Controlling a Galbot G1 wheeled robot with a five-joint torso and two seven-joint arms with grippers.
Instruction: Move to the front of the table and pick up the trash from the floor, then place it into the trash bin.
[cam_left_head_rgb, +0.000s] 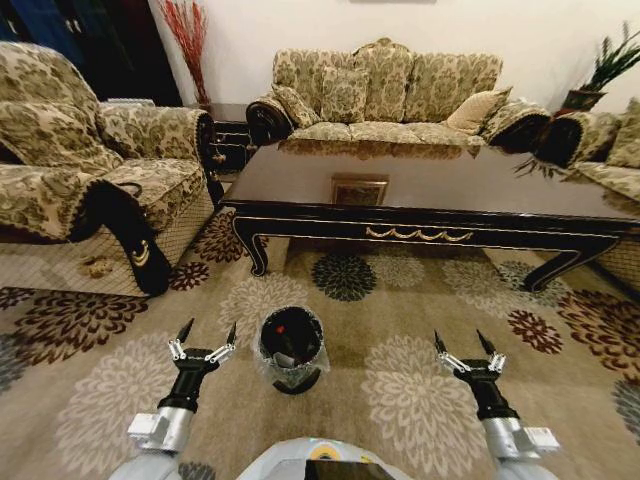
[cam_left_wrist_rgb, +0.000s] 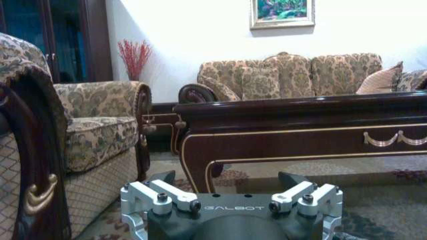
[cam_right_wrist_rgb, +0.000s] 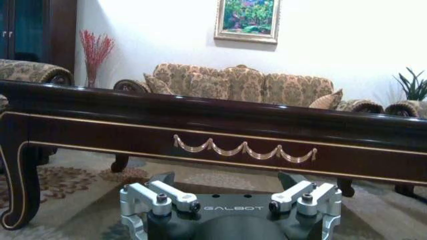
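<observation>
While both the left gripper (cam_left_head_rgb: 205, 338) and right gripper (cam_left_head_rgb: 466, 348) hover spread and empty, the lined trash bin (cam_left_head_rgb: 291, 348) between them could tip if clipped.

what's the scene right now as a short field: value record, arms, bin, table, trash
left gripper: jaws open, empty, held low over the floor, left of the bin
right gripper: jaws open, empty, held low, right of the bin
trash bin: upright on the carpet between the grippers, something red inside
table: just ahead, beyond the bin
trash: none in view on the floor
</observation>
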